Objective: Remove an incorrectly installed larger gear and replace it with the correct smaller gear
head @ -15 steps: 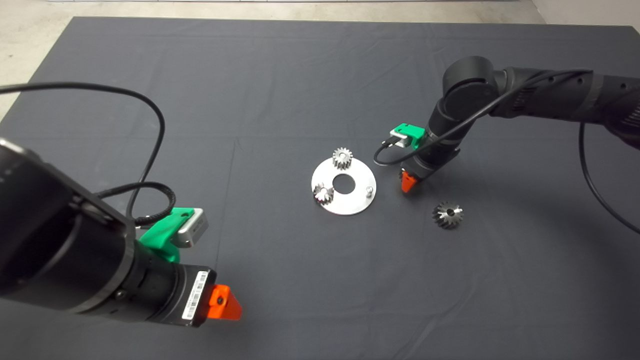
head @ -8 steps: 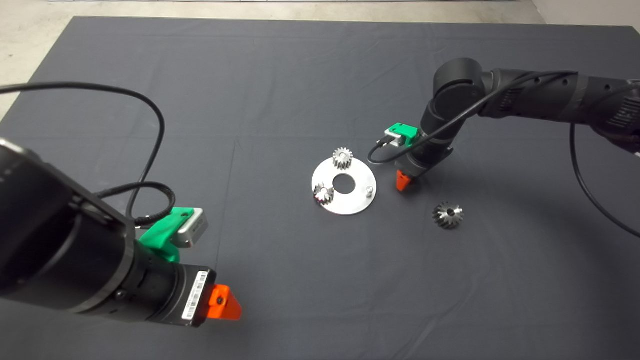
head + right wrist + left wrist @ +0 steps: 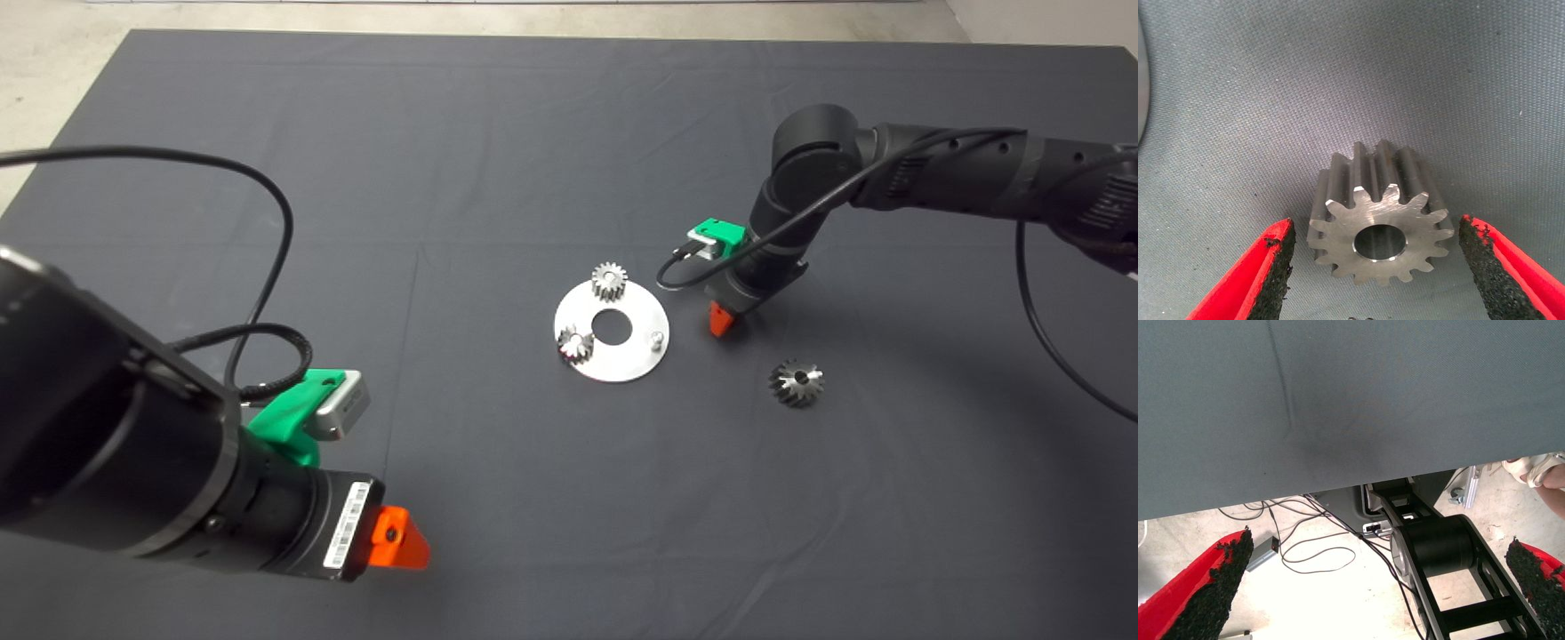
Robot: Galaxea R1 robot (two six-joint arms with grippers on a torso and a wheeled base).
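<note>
A dark grey mat is covering the worktop, creased faintly along fold lines. At its middle a round silver plate with a large centre hole is lying flat, carrying two light silver gears: one is sitting at the plate's far rim, the other at its left rim. A short metal pin is standing bare near the plate's right rim. Pale concrete floor is showing past the mat's far-left corner. Beyond the mat's edge, loose cables are trailing across the floor, and a person's sandalled foot is resting there.
</note>
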